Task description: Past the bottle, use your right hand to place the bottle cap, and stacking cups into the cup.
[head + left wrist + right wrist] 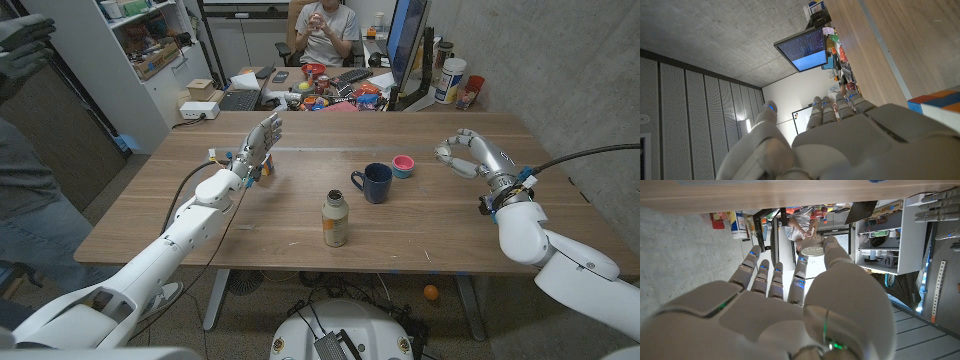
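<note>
A tan bottle (335, 220) stands uncapped near the table's front middle. Behind it sits a dark blue cup (376, 183) with its handle toward the robot's left. A pink and teal stacking cup (403, 166) stands just right of the cup. My right hand (462, 153) hovers above the table to the right of the stacking cup, fingers curled. In the right wrist view it pinches a white bottle cap (811, 245) between thumb and fingers. My left hand (262, 143) is raised over the left part of the table with its fingers spread and nothing in it.
A small orange and blue block (266, 168) lies by my left hand, also seen as the block (939, 102) in the left wrist view. A person (325, 30) sits behind the table at a cluttered desk with a monitor (408, 40). Shelves (150, 40) stand at the back left.
</note>
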`<state>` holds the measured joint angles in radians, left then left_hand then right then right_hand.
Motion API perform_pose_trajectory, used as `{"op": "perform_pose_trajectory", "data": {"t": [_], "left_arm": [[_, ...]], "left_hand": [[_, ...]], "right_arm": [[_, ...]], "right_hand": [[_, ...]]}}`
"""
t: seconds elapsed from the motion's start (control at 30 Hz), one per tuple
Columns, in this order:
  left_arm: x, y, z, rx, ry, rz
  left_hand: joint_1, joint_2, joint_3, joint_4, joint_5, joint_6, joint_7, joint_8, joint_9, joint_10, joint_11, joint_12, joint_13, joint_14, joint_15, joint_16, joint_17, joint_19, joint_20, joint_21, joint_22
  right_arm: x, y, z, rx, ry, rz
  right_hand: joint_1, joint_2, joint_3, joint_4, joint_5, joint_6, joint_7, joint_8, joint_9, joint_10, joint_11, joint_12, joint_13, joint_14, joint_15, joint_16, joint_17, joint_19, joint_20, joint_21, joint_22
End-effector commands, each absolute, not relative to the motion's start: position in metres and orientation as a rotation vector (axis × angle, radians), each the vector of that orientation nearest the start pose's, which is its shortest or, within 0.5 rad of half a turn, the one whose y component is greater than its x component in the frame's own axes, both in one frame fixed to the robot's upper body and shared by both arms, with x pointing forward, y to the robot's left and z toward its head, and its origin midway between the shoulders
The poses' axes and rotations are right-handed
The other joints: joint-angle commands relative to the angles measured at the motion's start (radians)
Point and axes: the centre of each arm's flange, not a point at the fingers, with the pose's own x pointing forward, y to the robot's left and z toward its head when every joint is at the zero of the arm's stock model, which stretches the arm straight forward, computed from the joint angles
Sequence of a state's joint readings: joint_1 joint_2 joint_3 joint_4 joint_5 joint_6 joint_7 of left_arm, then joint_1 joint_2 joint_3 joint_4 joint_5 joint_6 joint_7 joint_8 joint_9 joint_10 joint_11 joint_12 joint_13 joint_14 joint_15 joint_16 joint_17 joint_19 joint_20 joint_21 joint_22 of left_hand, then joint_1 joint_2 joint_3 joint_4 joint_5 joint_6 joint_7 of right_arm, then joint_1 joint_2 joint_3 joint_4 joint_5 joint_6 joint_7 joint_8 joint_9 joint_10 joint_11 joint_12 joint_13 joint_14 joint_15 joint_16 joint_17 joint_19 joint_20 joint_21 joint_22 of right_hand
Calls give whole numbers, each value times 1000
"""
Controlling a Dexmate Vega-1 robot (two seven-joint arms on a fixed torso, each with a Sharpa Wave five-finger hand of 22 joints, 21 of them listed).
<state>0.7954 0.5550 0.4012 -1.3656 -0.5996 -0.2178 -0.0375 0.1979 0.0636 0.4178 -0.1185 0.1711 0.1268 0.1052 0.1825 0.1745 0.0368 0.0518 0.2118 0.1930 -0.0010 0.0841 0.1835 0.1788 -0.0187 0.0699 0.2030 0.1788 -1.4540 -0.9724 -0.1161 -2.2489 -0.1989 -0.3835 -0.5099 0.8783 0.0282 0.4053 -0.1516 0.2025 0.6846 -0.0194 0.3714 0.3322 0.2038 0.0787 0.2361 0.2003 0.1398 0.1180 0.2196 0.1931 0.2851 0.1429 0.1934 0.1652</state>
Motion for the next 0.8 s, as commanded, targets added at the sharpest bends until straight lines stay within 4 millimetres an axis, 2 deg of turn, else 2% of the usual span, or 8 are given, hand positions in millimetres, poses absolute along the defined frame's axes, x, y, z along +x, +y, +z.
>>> {"op": "perform_pose_trajectory", "data": {"t": [0.03,0.4,0.6,0.8], "left_arm": [[648,278,7,76,-608,-250],[649,279,6,79,-607,-256],[648,280,6,81,-607,-254],[646,280,7,84,-616,-256]], "left_hand": [[0,8,1,-6,5,3,1,5,5,-1,5,-1,5,5,5,5,4,-2,7,-2,4],[0,8,1,-6,5,4,1,5,5,0,4,-1,5,5,5,5,4,-2,7,-2,4],[0,8,1,-6,5,3,1,5,5,0,4,-1,5,4,4,5,4,-2,6,-2,4],[0,8,1,-6,5,4,1,5,5,-1,5,-1,5,5,4,5,4,-2,7,-2,4]], "right_arm": [[465,-280,-14,-1018,-722,-251],[473,-255,-9,-1044,-767,-150],[472,-245,-5,-1060,-793,-124],[476,-237,-1,-1073,-813,-99]], "right_hand": [[15,13,2,-3,-6,41,-22,16,9,14,-4,-3,3,15,0,2,1,6,-6,1,6],[24,15,3,-6,-9,67,-23,28,16,26,-6,-3,3,23,1,3,1,9,-5,1,6],[31,17,3,-7,-11,100,-35,44,23,31,-6,-5,3,28,1,3,1,9,-4,0,6],[36,17,3,-8,-12,108,-39,48,27,34,-7,-6,3,30,1,3,1,9,-4,0,6]]}}
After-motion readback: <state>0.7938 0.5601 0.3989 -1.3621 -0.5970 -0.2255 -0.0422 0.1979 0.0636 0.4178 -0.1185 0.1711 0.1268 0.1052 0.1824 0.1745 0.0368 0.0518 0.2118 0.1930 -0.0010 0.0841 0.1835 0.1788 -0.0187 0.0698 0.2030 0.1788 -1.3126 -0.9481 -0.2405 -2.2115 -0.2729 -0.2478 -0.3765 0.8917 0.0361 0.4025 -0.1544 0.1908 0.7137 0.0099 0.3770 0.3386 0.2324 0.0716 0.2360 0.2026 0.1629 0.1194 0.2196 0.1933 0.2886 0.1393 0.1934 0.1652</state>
